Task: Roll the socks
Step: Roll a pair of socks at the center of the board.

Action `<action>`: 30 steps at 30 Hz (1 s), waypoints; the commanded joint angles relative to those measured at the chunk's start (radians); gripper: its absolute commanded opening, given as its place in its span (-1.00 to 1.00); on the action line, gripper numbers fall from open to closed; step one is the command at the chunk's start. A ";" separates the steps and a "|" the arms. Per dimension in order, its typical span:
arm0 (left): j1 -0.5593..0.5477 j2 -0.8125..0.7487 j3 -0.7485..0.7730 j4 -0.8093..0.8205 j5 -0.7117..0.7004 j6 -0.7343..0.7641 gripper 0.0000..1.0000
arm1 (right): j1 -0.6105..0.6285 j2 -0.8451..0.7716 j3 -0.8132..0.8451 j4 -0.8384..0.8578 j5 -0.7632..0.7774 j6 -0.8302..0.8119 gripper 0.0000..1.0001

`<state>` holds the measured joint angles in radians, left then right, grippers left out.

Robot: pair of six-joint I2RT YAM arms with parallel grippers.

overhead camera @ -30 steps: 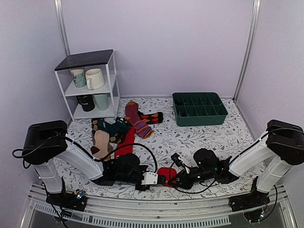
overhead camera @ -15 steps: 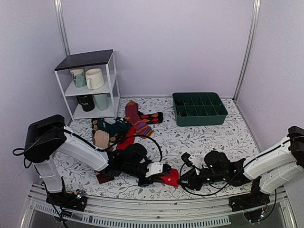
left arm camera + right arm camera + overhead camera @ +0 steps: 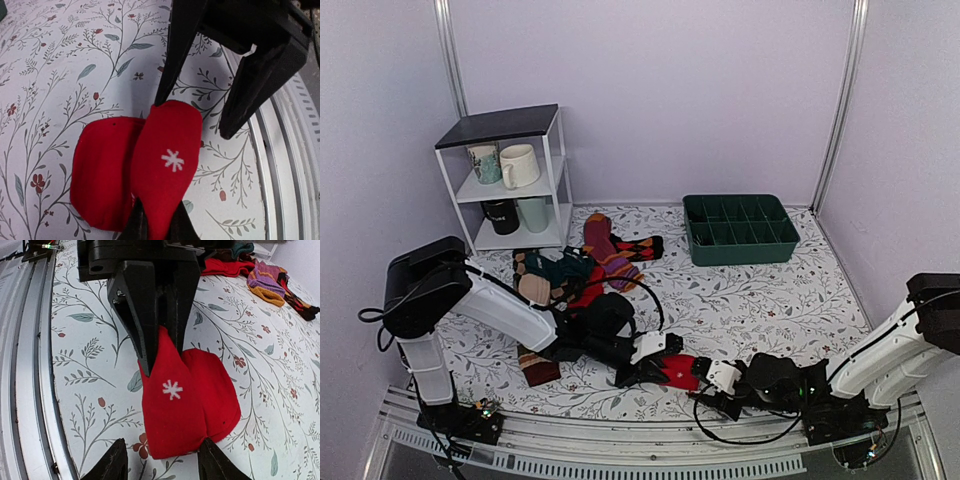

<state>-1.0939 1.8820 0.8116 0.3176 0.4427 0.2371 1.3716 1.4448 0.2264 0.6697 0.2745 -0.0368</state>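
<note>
The socks (image 3: 680, 370) are a bright red folded bundle with a small white snowflake (image 3: 172, 160), lying flat on the floral table near its front edge. My left gripper (image 3: 655, 362) is shut on one end of the top layer (image 3: 155, 222), and in the right wrist view its black fingers (image 3: 150, 315) pinch that end from above. My right gripper (image 3: 715, 385) faces it from the other side, open. Its two fingertips (image 3: 114, 464) straddle the bundle's free end (image 3: 175, 440) low over the table, with nothing between them.
A pile of other socks (image 3: 560, 275) lies behind the left arm, with a maroon striped sock (image 3: 610, 250) and a brown striped sock (image 3: 535, 365). A green divided tray (image 3: 740, 230) stands at the back right. A white shelf with mugs (image 3: 515, 180) stands at the back left. A metal rail (image 3: 620, 462) runs along the front.
The left gripper has held the red bundle in about the same place. The right gripper has let go of it, opened, and drawn back toward the near right.
</note>
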 commanded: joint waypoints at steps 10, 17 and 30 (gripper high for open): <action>0.001 0.117 -0.031 -0.232 -0.004 -0.016 -1.00 | 0.022 0.039 0.037 0.070 0.028 -0.132 0.00; 0.002 0.117 -0.034 -0.230 -0.003 -0.015 -1.00 | 0.020 0.116 0.059 0.069 0.006 -0.112 0.02; -0.001 0.028 -0.059 -0.165 -0.119 -0.032 -0.37 | -0.041 0.142 0.086 -0.116 -0.085 0.128 -0.83</action>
<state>-1.0836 1.9068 0.8276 0.3210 0.4679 0.2272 1.3586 1.5711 0.2974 0.6857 0.2970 -0.0372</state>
